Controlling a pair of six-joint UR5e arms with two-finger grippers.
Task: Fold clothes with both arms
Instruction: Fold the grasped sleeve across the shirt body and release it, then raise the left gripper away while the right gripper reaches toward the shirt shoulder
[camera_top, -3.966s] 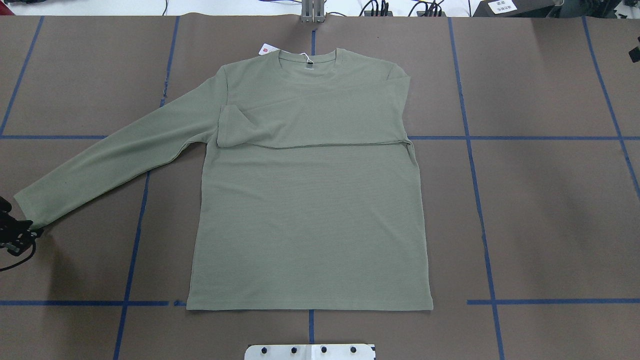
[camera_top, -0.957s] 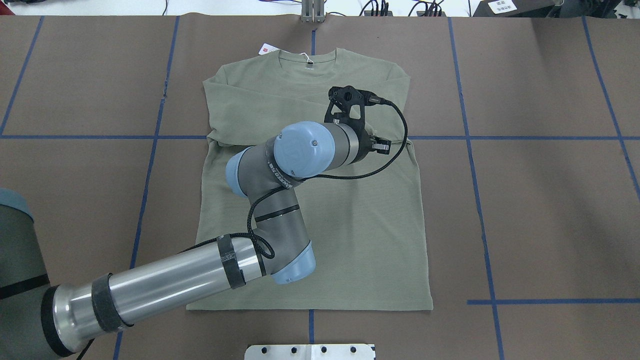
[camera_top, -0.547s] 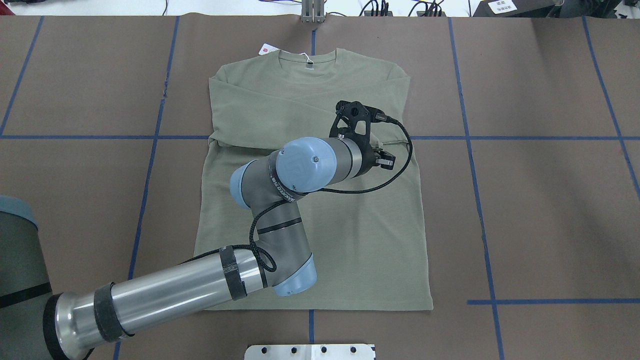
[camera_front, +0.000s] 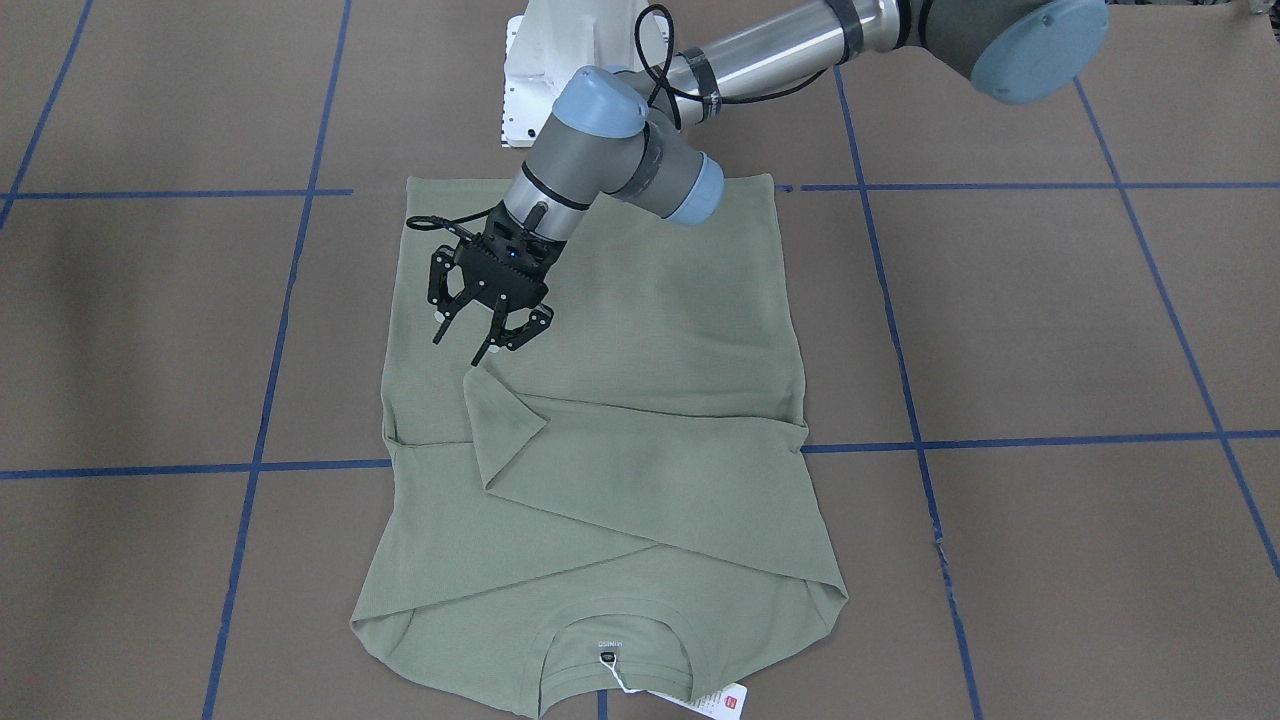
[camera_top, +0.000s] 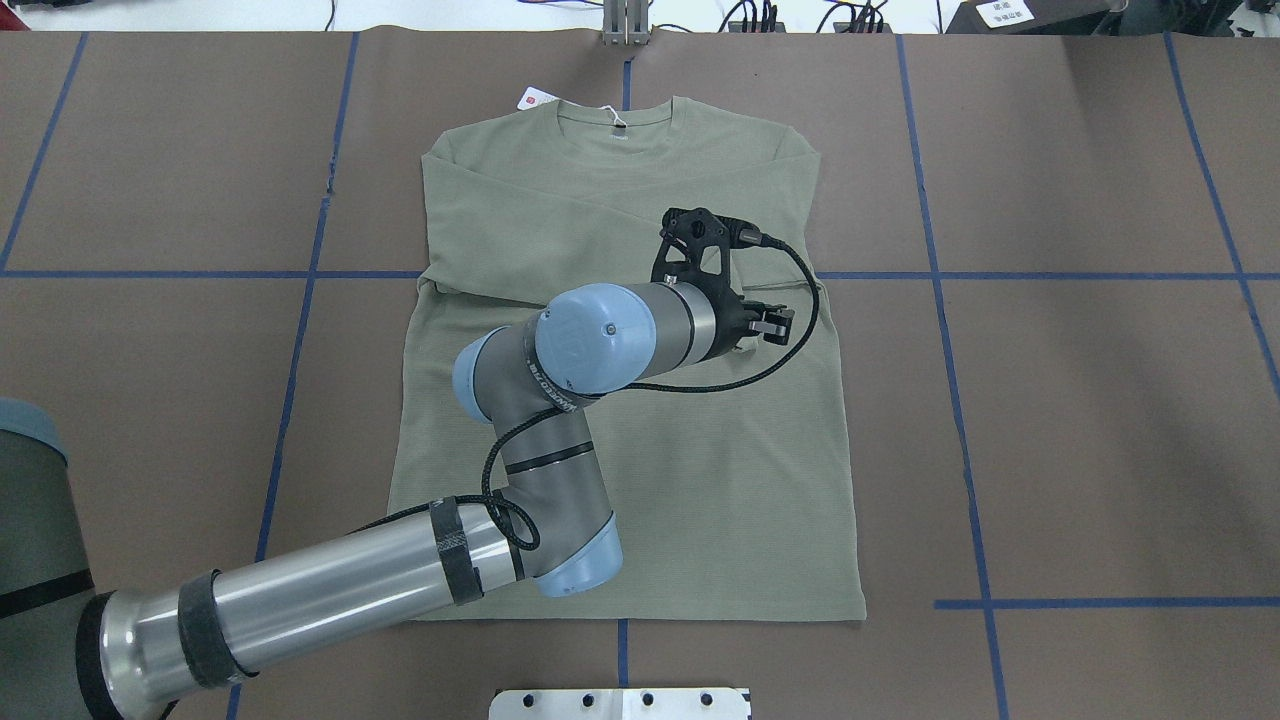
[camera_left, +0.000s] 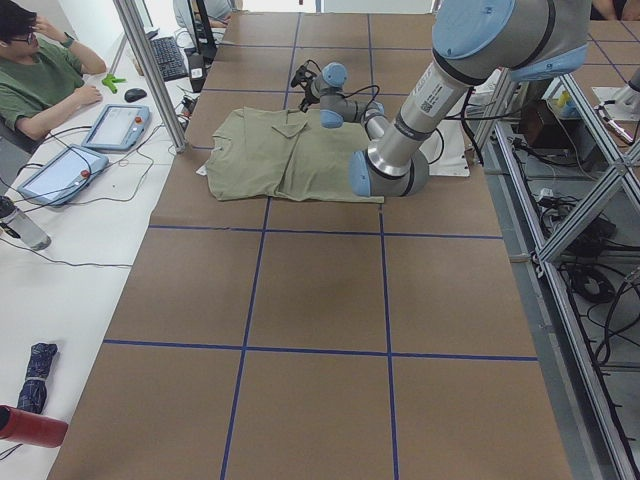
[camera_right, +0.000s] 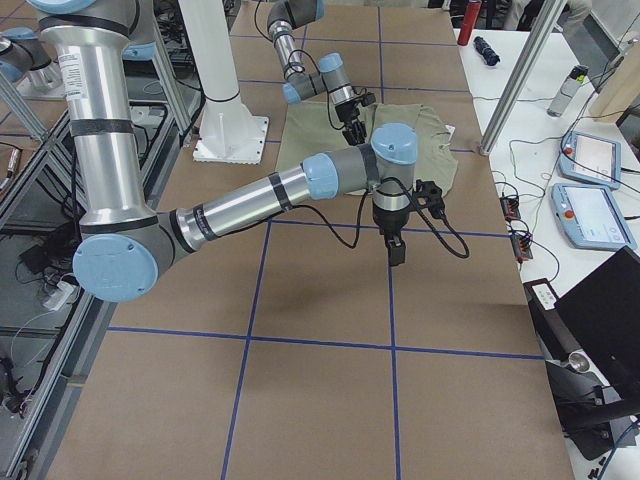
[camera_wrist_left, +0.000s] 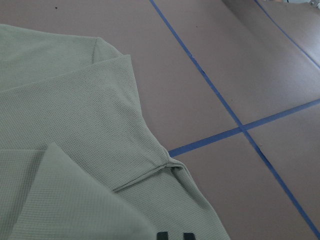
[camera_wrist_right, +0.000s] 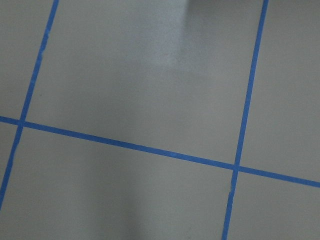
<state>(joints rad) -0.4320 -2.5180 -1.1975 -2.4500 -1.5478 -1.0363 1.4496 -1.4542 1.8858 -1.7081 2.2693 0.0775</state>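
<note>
1. Black left gripper (camera_front: 468, 342): fingers partly open, nothing between them. It hangs over the shirt (camera_front: 650, 300) with its tips right by the cuff (camera_front: 500, 408) of the folded-in sleeve. Can't tell if they touch the cloth.
2. Right gripper (camera_right: 395, 252): off the shirt, pointing down over bare table (camera_top: 1100, 420). Only the side camera catches it, so I can't tell how far its fingers are apart. Its wrist camera sees just brown surface and blue tape (camera_wrist_right: 150, 149).
3. Shirt lies flat mid-table with the collar on the side away from the robot and the hem towards the robot's base. Both sleeves are folded in across the chest, one over the other.
4. Hidden: from overhead the left arm (camera_top: 330, 580) covers much of the shirt's middle, and its wrist blocks most of the gripper. The left wrist camera shows two dark slivers at its bottom edge, too small to identify.
5. Materials: sage-green fine ribbed knit, matte, with soft creases at the side fold. The hang tag (camera_front: 722, 700) is white with a red mark, on a string at the neck, lying on the table. The arm is grey and silver tube with light blue caps. The table cover is matte brown, taped into a grid.
</note>
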